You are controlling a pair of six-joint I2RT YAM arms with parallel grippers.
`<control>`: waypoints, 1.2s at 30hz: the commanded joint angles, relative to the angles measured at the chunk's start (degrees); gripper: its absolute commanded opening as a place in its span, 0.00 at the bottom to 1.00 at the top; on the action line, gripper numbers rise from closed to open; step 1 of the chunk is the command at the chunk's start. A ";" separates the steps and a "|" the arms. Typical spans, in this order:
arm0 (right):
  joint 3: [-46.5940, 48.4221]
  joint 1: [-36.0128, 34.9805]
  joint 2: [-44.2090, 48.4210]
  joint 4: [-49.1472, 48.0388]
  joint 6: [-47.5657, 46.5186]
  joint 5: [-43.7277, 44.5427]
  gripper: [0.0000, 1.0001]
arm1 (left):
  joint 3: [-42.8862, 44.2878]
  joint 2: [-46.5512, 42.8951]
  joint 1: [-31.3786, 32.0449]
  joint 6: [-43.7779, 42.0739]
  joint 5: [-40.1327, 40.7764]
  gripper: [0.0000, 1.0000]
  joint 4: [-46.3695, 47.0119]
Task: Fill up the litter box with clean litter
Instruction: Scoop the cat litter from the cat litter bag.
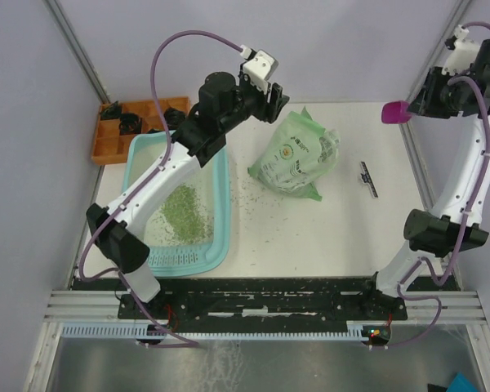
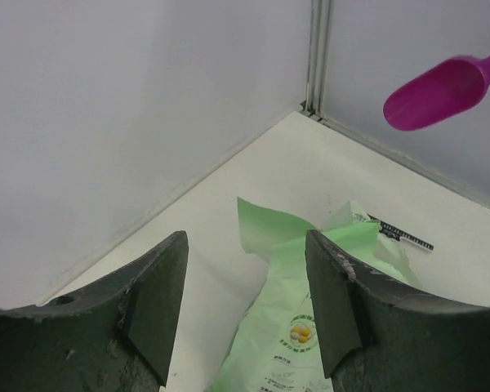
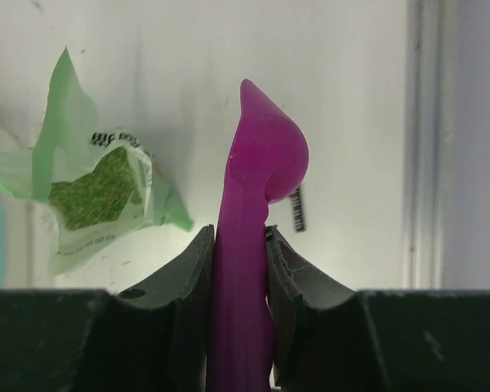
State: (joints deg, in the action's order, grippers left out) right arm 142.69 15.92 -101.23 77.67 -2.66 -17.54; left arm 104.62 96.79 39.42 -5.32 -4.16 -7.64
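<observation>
The teal litter box (image 1: 223,204) lies at the table's left, and my left arm crosses above it. A patch of pale green litter (image 1: 184,214) covers part of its floor. The green printed bag (image 1: 298,155) lies mid-table, its torn mouth showing litter (image 3: 94,192) inside. My left gripper (image 1: 276,102) hovers above the bag's (image 2: 310,327) far left end, jaws apart (image 2: 245,241) with nothing between them. My right gripper (image 3: 238,237) is raised at the far right and shut on the handle of the magenta scoop (image 3: 261,155), whose bowl (image 1: 394,112) points left.
An orange compartmented tray (image 1: 139,122) with black parts sits behind the litter box. A thin black strip (image 1: 368,178) lies right of the bag. Spilled granules (image 1: 253,204) dot the table between box and bag. Walls and frame posts close in the back and sides.
</observation>
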 commanded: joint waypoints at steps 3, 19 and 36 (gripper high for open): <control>-5.84 7.38 0.03 3.73 6.51 -30.96 0.02 | 5.68 2.86 -4.57 1.71 -12.81 0.70 -1.09; -7.13 3.94 -0.50 8.20 3.03 -35.47 0.02 | 21.53 18.49 -11.45 1.87 -38.65 0.78 -10.71; -10.28 3.86 1.65 12.72 -2.05 -30.66 0.02 | 21.20 24.50 -11.66 9.39 -49.10 0.77 -6.78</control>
State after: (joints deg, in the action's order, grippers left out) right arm 132.86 19.88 -102.65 89.89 -2.87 -48.71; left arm 124.05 120.09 27.53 0.38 -50.09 -17.50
